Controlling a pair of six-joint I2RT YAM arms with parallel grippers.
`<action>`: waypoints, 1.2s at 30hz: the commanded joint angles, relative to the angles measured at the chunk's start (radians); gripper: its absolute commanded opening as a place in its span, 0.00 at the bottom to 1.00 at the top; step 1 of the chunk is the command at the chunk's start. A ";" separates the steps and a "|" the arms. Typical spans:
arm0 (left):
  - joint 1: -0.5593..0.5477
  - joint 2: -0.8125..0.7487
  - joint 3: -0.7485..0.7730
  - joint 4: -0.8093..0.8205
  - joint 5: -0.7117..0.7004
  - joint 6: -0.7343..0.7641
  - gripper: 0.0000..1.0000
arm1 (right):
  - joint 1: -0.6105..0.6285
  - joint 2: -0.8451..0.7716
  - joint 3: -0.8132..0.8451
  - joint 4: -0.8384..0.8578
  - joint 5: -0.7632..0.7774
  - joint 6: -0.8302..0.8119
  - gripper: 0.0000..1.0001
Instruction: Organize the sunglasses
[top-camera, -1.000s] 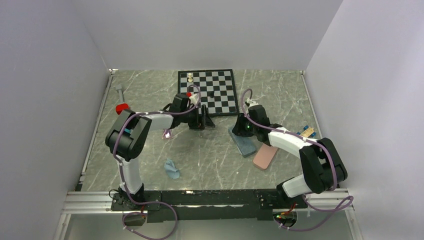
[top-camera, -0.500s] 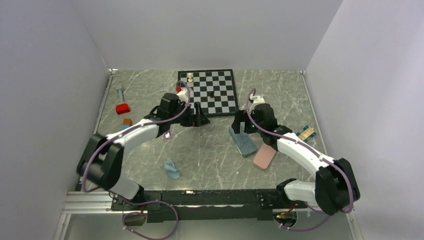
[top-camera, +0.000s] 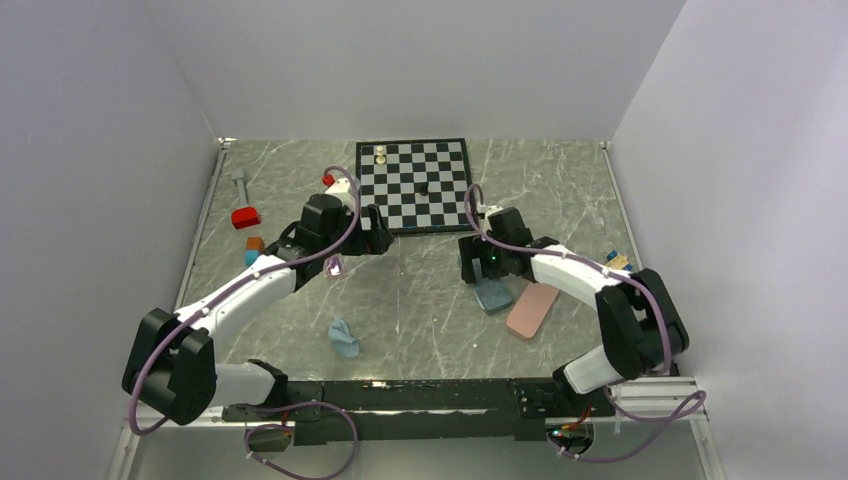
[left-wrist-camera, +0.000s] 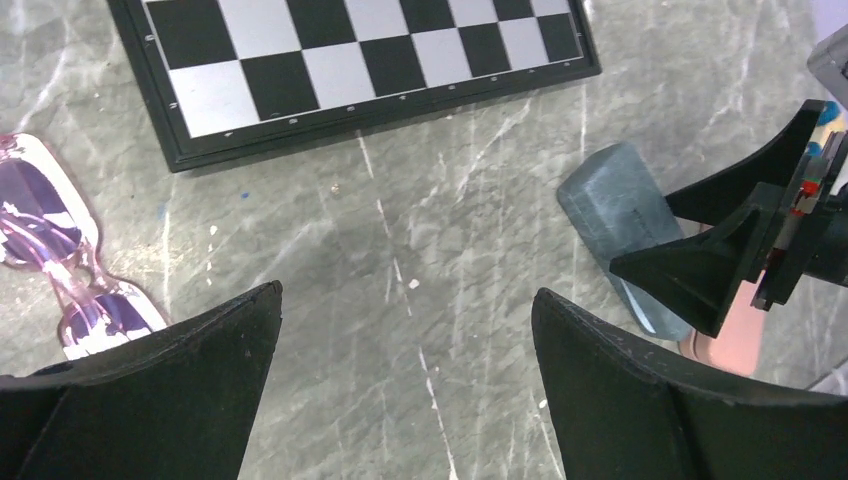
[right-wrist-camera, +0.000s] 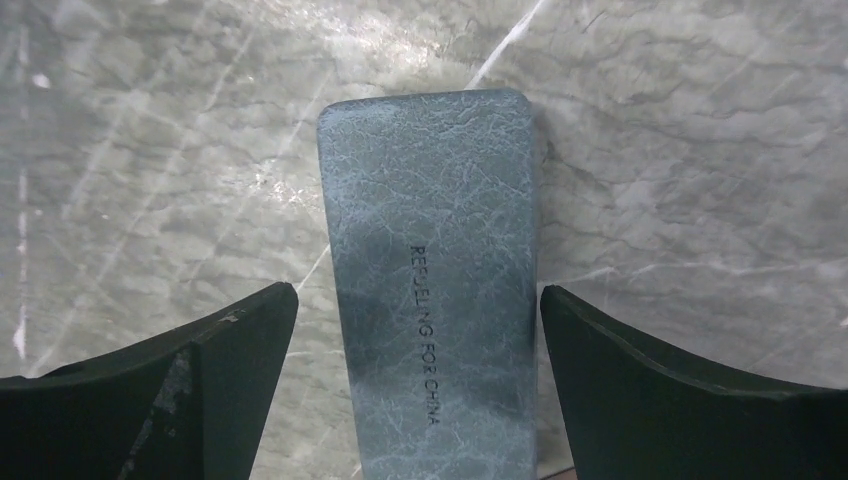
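The sunglasses with the translucent purple-pink frame (left-wrist-camera: 60, 262) lie flat on the marble table, left of my left gripper (left-wrist-camera: 405, 300); the top view shows them (top-camera: 333, 266) under the left arm. That gripper (top-camera: 377, 238) hangs open over bare table just below the chessboard, holding nothing. My right gripper (right-wrist-camera: 418, 295) is open too, one finger on each side of the closed grey-blue case (right-wrist-camera: 432, 280) and apart from it. From above, the right gripper (top-camera: 476, 264) sits at the case's far end (top-camera: 494, 296).
A pink case (top-camera: 532, 311) lies right of the grey-blue one. A light-blue cloth (top-camera: 344, 338) is bunched near the front. The chessboard (top-camera: 440, 190) with a few pieces fills the back. A red block (top-camera: 245, 217) and small blocks (top-camera: 254, 244) sit at left, wooden pieces (top-camera: 613, 265) at right.
Both grippers have opened wide. The left gripper has drawn back to the left, away from the board's corner. The right gripper has barely moved, still over the grey-blue case.
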 joint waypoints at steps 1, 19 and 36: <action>0.010 0.009 0.010 -0.017 -0.067 0.023 0.99 | 0.026 0.097 0.098 -0.066 0.052 0.006 0.95; 0.040 -0.012 -0.003 -0.045 -0.092 0.007 0.99 | -0.152 0.329 0.289 -0.216 0.409 0.393 0.67; 0.075 -0.230 -0.137 -0.053 -0.273 -0.087 0.99 | -0.325 -0.003 0.349 -0.151 0.603 0.360 1.00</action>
